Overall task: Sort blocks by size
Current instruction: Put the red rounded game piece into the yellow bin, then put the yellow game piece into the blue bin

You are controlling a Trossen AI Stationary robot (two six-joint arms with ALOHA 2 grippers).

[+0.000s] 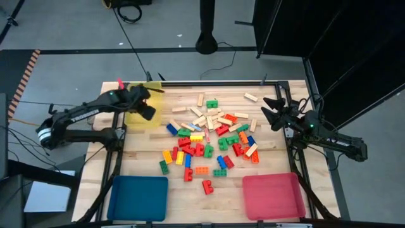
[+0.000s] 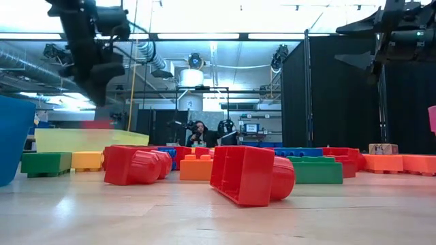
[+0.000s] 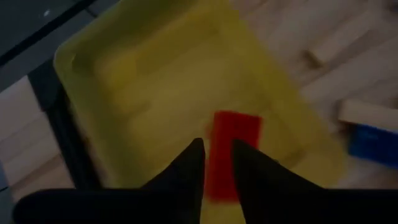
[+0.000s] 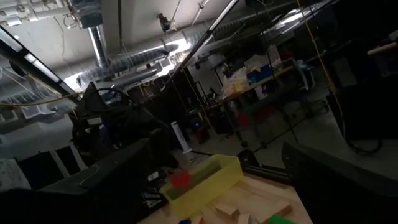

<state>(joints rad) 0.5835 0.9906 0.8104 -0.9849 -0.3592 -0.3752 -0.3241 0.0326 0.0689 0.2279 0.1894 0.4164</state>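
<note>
A wooden surface [image 1: 145, 166] carries three flat trays and a scatter of toy blocks. The yellow tray [image 1: 140, 117] is the landmark here, at the far left corner. The left gripper [image 3: 217, 163] hangs directly over it, and a red brick [image 3: 227, 152] shows between its dark fingers [image 3: 186, 171]. The fingers stand only slightly apart, with the brick partly behind them. It is blurred, so I cannot tell whether they grip it or it is already falling into the tray. From across the room, the right wrist view also shows a small red shape just above the tray's rim.

The main pile of blocks [image 1: 209, 142] lies toward the middle of the surface from the yellow tray: red, green, blue, yellow and orange studded bricks, mixed with pale wooden bars [image 1: 252, 97]. A blue tray [image 1: 139, 196] and a pink tray [image 1: 272, 194] sit along the near edge, well apart from the yellow one.

The right gripper [image 1: 273, 113] waits raised on the far side of the pile from the yellow tray, its fingers spread wide and empty.

To do this step well, in my judgement, the left arm should stay centred over the tray's floor and release low, so the brick does not bounce over the shallow wall. It should then lift straight up, clear of the rim.
</note>
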